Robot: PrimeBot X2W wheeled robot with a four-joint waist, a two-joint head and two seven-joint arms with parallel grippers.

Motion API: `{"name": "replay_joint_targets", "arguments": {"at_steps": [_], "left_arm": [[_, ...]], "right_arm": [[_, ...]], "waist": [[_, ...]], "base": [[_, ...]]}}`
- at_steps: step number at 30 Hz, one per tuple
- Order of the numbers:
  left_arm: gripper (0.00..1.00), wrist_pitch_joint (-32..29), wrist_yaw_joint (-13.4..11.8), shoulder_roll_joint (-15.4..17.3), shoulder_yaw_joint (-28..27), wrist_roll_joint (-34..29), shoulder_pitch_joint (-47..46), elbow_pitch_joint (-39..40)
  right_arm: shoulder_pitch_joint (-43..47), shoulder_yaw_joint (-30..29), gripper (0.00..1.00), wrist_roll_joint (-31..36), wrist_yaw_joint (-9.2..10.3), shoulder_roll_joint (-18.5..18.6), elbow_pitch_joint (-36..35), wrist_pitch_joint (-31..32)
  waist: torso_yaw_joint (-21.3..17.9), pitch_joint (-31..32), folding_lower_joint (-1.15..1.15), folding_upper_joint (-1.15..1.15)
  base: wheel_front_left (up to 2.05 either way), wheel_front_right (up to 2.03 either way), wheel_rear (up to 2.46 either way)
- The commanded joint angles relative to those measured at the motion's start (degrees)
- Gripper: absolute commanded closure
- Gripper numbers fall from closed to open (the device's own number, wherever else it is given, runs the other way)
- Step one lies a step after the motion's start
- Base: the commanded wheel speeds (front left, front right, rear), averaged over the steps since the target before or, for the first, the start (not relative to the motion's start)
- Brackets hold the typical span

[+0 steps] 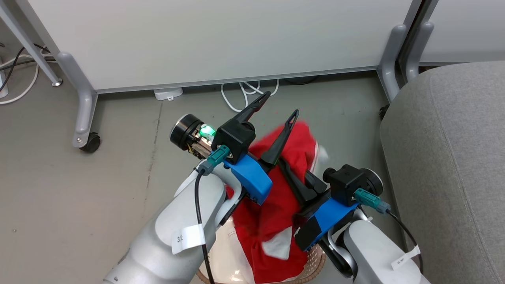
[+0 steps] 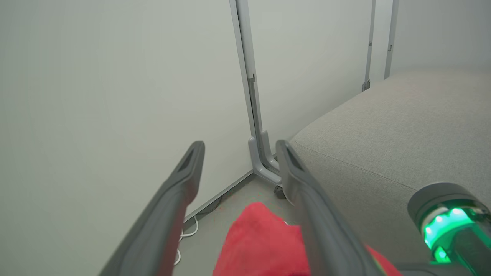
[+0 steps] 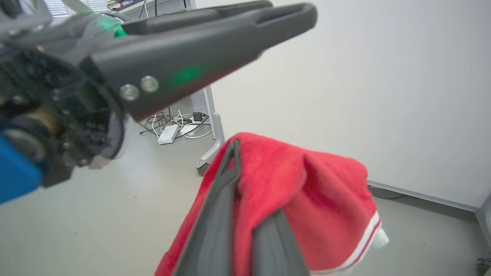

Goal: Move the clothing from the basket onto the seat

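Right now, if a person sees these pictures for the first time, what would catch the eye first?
The bright red garment stands out most: the right claw is shut on it, holding it up over the laundry basket at the head view's bottom edge. Beside it the left claw stands open, fingers spread. A big grey couch cushion lies at the right.

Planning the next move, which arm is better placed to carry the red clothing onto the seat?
Probably right. The right tool is shut on the clothing and sits nearer the seat; the left tool stands open, gripping nothing.
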State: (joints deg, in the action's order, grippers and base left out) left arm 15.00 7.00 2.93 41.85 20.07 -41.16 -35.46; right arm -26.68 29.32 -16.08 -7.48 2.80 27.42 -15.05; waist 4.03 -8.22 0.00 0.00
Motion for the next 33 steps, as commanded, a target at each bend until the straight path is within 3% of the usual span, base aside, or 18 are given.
{"name": "replay_joint_targets", "arguments": {"at_steps": [1, 9, 16, 33], "left_arm": [[0.0, 0.3, -0.4, -0.1, -0.2, -0.3, -0.4, -0.1], [0.0, 0.3, -0.4, -0.1, -0.9, -1.0, 0.0, -0.3], [0.0, 0.3, -0.3, 0.0, -1.4, -2.0, 0.3, -0.6], [0.0, 0.3, 0.4, 0.3, -0.9, -3.8, 0.7, -0.3]], "right_arm": [[0.6, -0.3, 1.0, 0.1, -0.03, 0.2, -0.2, -0.2], [1.4, -1.8, 1.0, 0.4, -0.03, 0.2, 0.0, -0.2], [1.2, -4.0, 1.0, 1.1, -0.03, 0.2, -0.7, -0.2], [2.3, -15.0, 1.0, 4.2, -0.03, 0.1, -4.5, -0.2]], "waist": [[-0.1, 0.0, 0.0, 0.0], [-1.2, -0.4, 0.0, 0.0], [-4.4, -1.3, 0.0, 0.0], [-17.6, -4.7, 0.0, 0.0]], "base": [[0.0, 0.0, 0.0], [0.0, 0.0, 0.0], [0.0, 0.0, 0.0], [0.0, 0.0, 0.0]]}}
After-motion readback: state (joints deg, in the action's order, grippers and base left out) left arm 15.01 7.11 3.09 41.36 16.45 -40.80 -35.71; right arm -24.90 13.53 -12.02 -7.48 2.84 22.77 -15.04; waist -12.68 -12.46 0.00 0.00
